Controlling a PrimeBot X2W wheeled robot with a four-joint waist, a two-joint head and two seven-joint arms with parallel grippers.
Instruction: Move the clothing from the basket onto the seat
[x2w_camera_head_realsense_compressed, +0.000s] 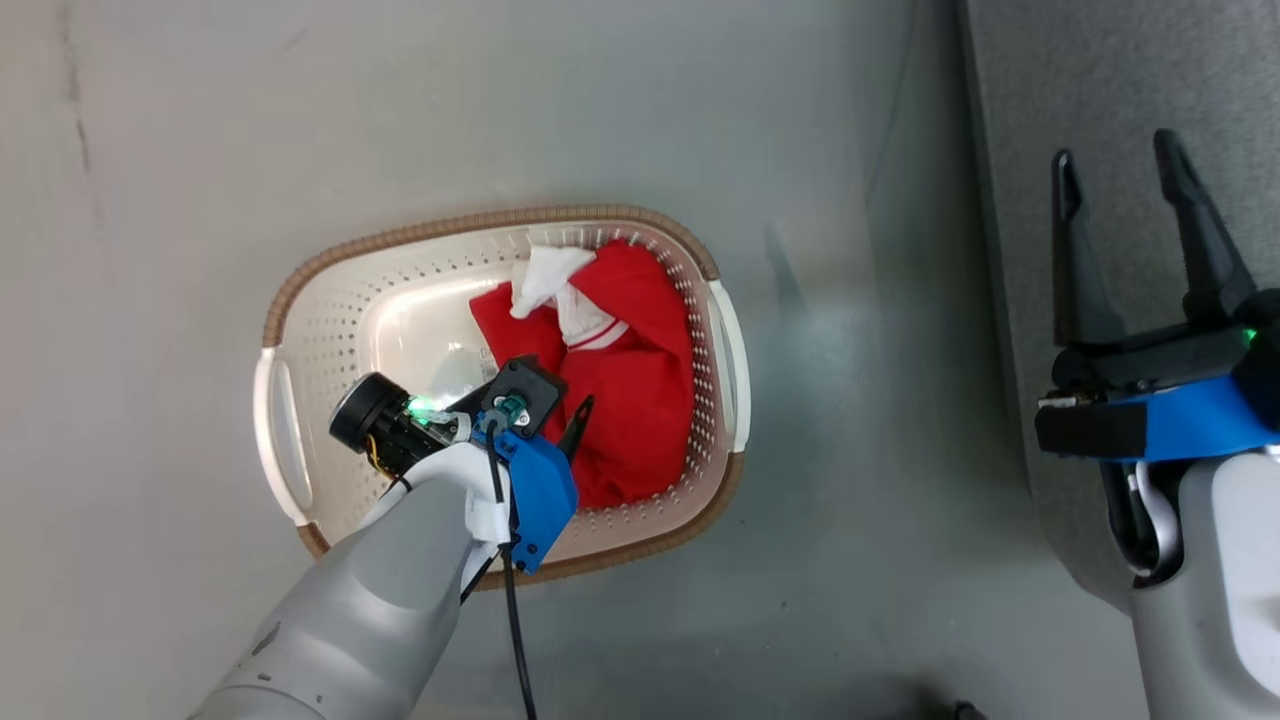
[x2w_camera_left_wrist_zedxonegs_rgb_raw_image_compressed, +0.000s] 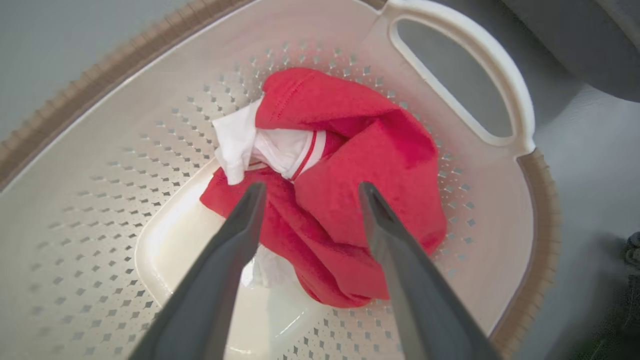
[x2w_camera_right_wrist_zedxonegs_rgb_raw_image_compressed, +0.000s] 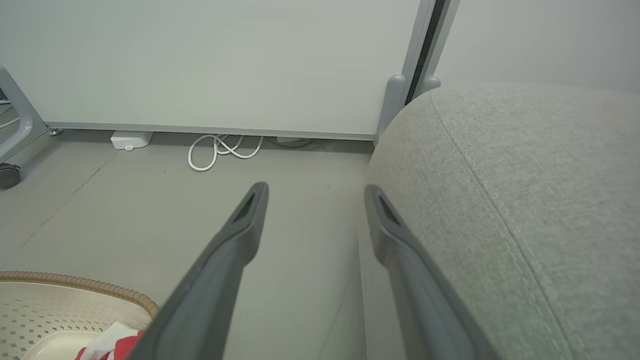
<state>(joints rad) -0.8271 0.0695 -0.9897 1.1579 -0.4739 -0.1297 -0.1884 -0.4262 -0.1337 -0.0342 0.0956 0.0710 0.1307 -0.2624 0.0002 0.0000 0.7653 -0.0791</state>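
Left gripper (x2w_camera_left_wrist_zedxonegs_rgb_raw_image_compressed: 312, 189): spread wide, empty, poised over the basket (x2w_camera_left_wrist_zedxonegs_rgb_raw_image_compressed: 125, 165), just above the clothing (x2w_camera_left_wrist_zedxonegs_rgb_raw_image_compressed: 330, 115). Right gripper (x2w_camera_head_realsense_compressed: 1115, 150): also spread, empty, parked up by the seat (x2w_camera_right_wrist_zedxonegs_rgb_raw_image_compressed: 500, 200), well apart from the basket. Clothing: bunched red heap with white trim, against the wall on the handle side nearest the seat, all in the basket, none on the seat. Step in hand, by the look of it: descend and pinch. Drop straight down, straddle the raised red fold, not the loose white flap. Go deep enough to catch several layers but stop short of the basket floor. Close fully before lifting. Lift vertical, clear the rim, then swing toward the seat. Watch for snagging on the perforated wall and for dragging the probably light basket along. Both garments in one pinch: unclear; expect a second pass.
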